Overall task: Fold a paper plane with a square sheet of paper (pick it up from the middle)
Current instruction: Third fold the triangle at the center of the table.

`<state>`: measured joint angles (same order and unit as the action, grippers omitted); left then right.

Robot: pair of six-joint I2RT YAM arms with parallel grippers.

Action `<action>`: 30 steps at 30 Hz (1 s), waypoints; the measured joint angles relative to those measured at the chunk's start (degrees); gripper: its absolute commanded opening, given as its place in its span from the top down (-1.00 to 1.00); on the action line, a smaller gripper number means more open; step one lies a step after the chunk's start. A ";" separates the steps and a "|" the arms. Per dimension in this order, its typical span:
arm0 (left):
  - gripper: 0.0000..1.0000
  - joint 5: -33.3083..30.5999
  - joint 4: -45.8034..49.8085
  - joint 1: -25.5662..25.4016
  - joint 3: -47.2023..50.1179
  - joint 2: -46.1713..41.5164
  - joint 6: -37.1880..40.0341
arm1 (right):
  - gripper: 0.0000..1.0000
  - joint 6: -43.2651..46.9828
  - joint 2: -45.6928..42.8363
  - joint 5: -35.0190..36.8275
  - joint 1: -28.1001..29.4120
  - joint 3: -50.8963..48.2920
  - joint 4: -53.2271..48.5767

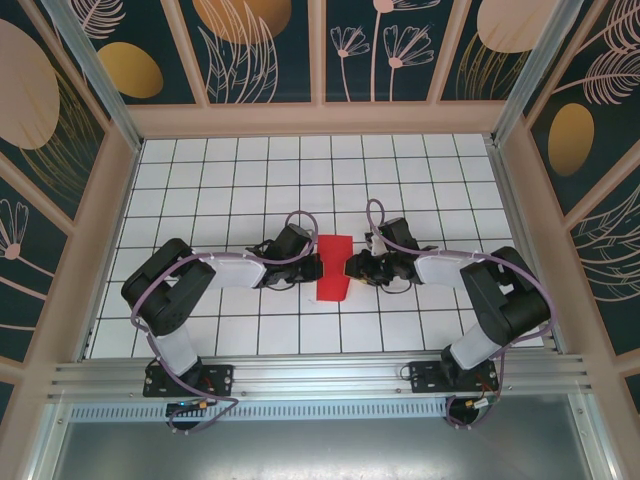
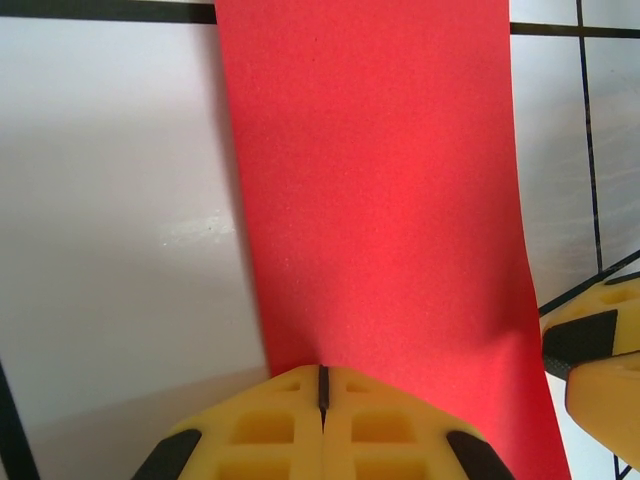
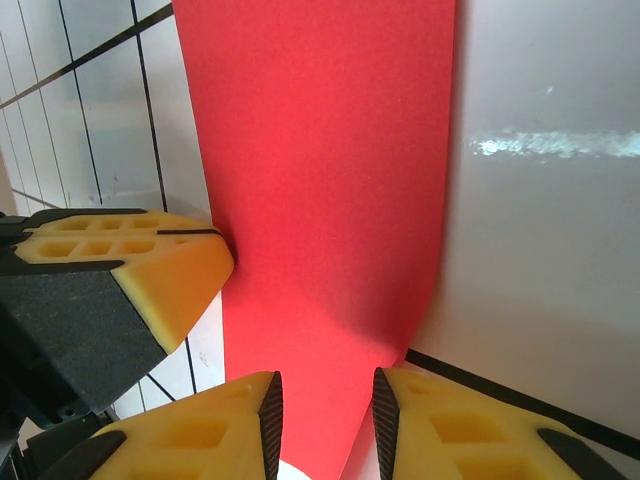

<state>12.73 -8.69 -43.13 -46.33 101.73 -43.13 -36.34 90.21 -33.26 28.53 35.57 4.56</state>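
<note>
Left gripper (image 2: 322,392) pinches paper (image 2: 380,200); right gripper (image 3: 327,412) parted astride; arms (image 1: 175,290) bent inward.

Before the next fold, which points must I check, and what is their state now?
1. Jaws of the left gripper shut, tips at the edge of the red paper: ok.
2. Jaws of the right gripper apart, paper between them: ok.
3. Grippers on opposite sides, not touching each other: ok.
4. Paper flat on the table: not ok, it seems to lift by the right gripper.
5. Firm hold on the paper: cannot tell.
</note>
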 measured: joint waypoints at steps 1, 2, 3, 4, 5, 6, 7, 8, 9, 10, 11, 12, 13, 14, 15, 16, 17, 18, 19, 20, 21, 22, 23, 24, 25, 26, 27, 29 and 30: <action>0.91 0.04 0.02 0.00 -0.07 0.04 0.11 | 0.33 0.02 0.00 0.20 0.00 0.00 -0.02; 0.91 0.09 0.13 0.00 -0.15 0.07 0.31 | 0.32 -0.02 0.00 0.42 0.00 0.00 -0.04; 0.91 0.11 0.20 0.00 -0.20 0.11 0.44 | 0.32 -0.04 0.00 0.66 -0.04 0.00 -0.04; 0.91 0.11 0.20 0.00 -0.20 0.11 0.55 | 0.32 -0.17 0.00 0.85 -0.07 0.00 -0.04; 0.91 0.11 0.22 0.00 -0.22 0.13 0.72 | 0.32 -0.28 0.00 1.07 -0.17 0.00 -0.04; 0.91 0.11 0.35 0.00 -0.26 0.13 0.92 | 0.32 -0.46 0.00 1.49 -0.22 0.00 -0.09; 0.91 0.11 0.42 0.00 -0.31 0.13 1.01 | 0.32 -0.66 0.00 1.84 -0.31 0.00 -0.09; 0.91 0.11 0.42 0.00 -0.33 0.13 1.11 | 0.31 -1.18 -0.02 2.12 -0.39 -0.04 -0.04; 0.91 0.11 0.46 0.00 -0.35 0.13 1.16 | 0.31 -1.70 -0.04 2.34 -0.48 -0.13 -0.02; 0.91 0.11 0.50 0.00 -0.35 0.13 1.16 | 0.33 -2.16 -0.04 2.49 -0.48 -0.33 0.00; 0.90 0.11 0.55 0.00 -0.37 0.13 1.16 | 0.33 -2.75 -0.04 3.04 -0.48 -0.52 -0.09; 0.90 0.11 0.59 0.00 -0.42 0.15 1.16 | 0.33 -3.15 -0.04 3.43 -0.48 -0.68 -0.15; 0.91 0.11 0.68 0.00 -0.48 0.17 1.16 | 0.33 -3.61 -0.04 3.76 -0.48 -0.85 -0.20; 0.90 0.11 0.83 0.00 -0.55 0.17 1.16 | 0.33 -4.17 -0.04 3.91 -0.48 -1.03 -0.09; 0.90 0.11 0.85 0.00 -0.57 0.17 1.16 | 0.33 -4.57 -0.07 4.07 -0.48 -1.18 0.02; 0.90 0.11 0.92 0.00 -0.59 0.17 1.16 | 0.33 -4.72 -0.17 4.15 -0.48 -1.27 0.15; 0.90 0.11 0.94 0.00 -0.59 0.17 1.16 | 0.35 -4.94 -0.35 4.17 -0.48 -1.36 0.17; 0.90 0.11 0.98 0.00 -0.61 0.17 1.16 | 0.40 -5.07 -0.50 4.13 -0.48 -1.53 0.17; 0.90 0.11 0.98 0.00 -0.61 0.17 1.16 | 0.43 -5.31 -0.59 4.02 -0.48 -1.73 0.15; 0.91 0.11 0.98 0.00 -0.61 0.17 1.16 | 0.46 -5.64 -0.57 3.85 -0.48 -1.86 0.20; 0.90 0.13 0.98 0.00 -0.61 0.17 1.16 | 0.48 -5.73 -0.57 3.65 -0.48 -1.95 0.24; 0.90 0.11 0.98 0.00 -0.61 0.20 1.16 | 0.51 -5.84 -0.57 3.43 -0.46 -1.99 0.33; 0.90 0.11 0.98 0.00 -0.61 0.20 1.18 | 0.53 -5.84 -0.57 3.21 -0.46 -1.99 0.50; 0.91 0.13 0.98 0.00 -0.61 0.22 1.16 | 0.54 -5.84 -0.57 3.15 -0.46 -1.99 0.72; 0.90 0.13 0.98 0.00 -0.61 0.22 1.16 | 0.55 -5.81 -0.57 3.13 -0.48 -1.99 0.96; 0.90 0.13 0.98 0.00 -0.63 0.22 1.18 | 0.55 -5.77 -0.57 3.06 -0.48 -1.99 1.05; 0.90 0.15 0.98 0.00 -0.63 0.22 1.22 | 0.55 -5.75 -0.57 2.82 -0.50 -1.99 1.14; 0.90 0.20 0.98 0.00 -0.63 0.22 1.57 | 0.55 -5.57 -0.57 2.10 -0.79 -1.97 1.25; 0.90 0.20 0.98 0.00 -0.63 0.22 1.73 | 0.55 -5.51 -0.55 1.70 -1.09 -1.88 1.25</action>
<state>12.93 -7.70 -43.13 -46.96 101.95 -41.41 -41.85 89.67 -31.55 27.44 33.69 5.80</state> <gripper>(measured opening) 0.060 0.227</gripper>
